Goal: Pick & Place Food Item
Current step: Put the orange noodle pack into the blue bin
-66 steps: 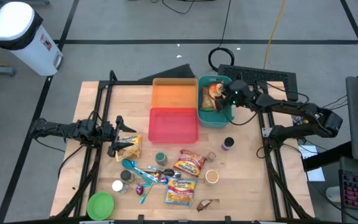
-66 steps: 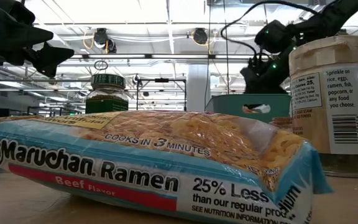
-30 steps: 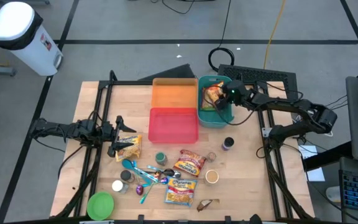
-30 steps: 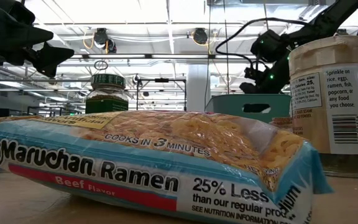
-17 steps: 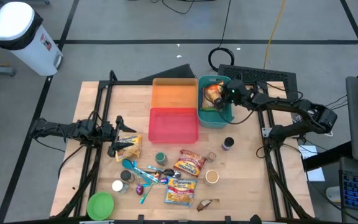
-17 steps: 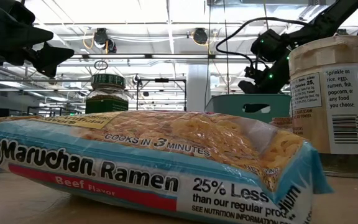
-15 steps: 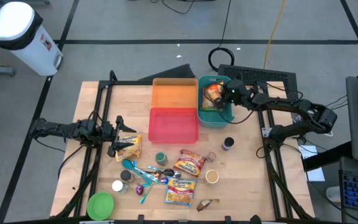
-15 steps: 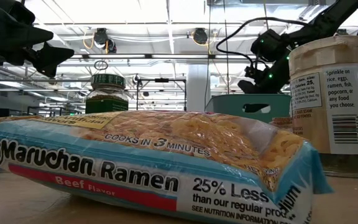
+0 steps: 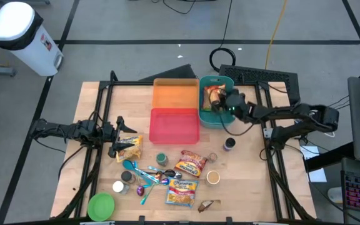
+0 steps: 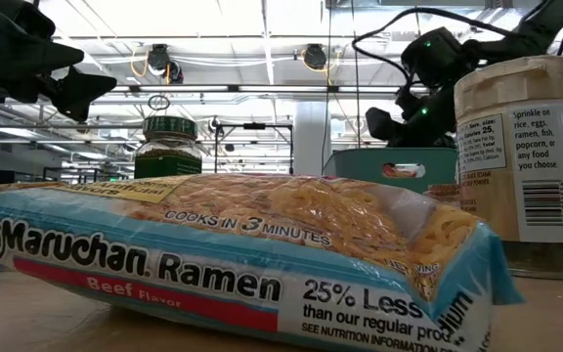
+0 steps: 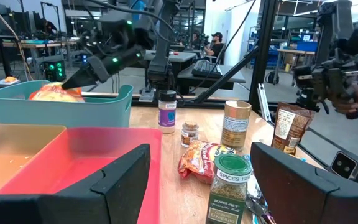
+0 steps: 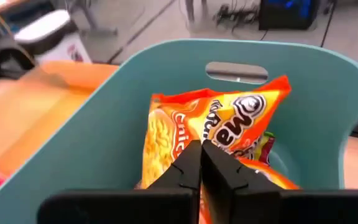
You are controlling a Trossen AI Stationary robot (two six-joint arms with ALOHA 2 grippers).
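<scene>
An orange ramen packet (image 12: 216, 124) stands tilted inside the teal bin (image 9: 212, 120) at the table's far right, leaning on the bin's contents. My right gripper (image 12: 201, 155) is shut with nothing between its fingers. It hovers above the bin's near part (image 9: 219, 104), higher than the rim in the low view (image 10: 374, 122). My left gripper (image 9: 119, 139) waits open at the table's left, raised off the table, its fingers wide apart (image 11: 201, 158). A yellow noodle packet (image 9: 130, 147) lies flat beside it.
An orange bin (image 9: 175, 94) and a red bin (image 9: 174, 125) sit left of the teal one. Ramen packets (image 9: 181, 192), spice jars (image 9: 161, 159), spoons, a purple-lidded jar (image 9: 229, 144) and a green bowl (image 9: 100, 205) crowd the near middle.
My right gripper has turned and shut over the teal bin, a little above the rim. The orange packet has stayed in the bin.
</scene>
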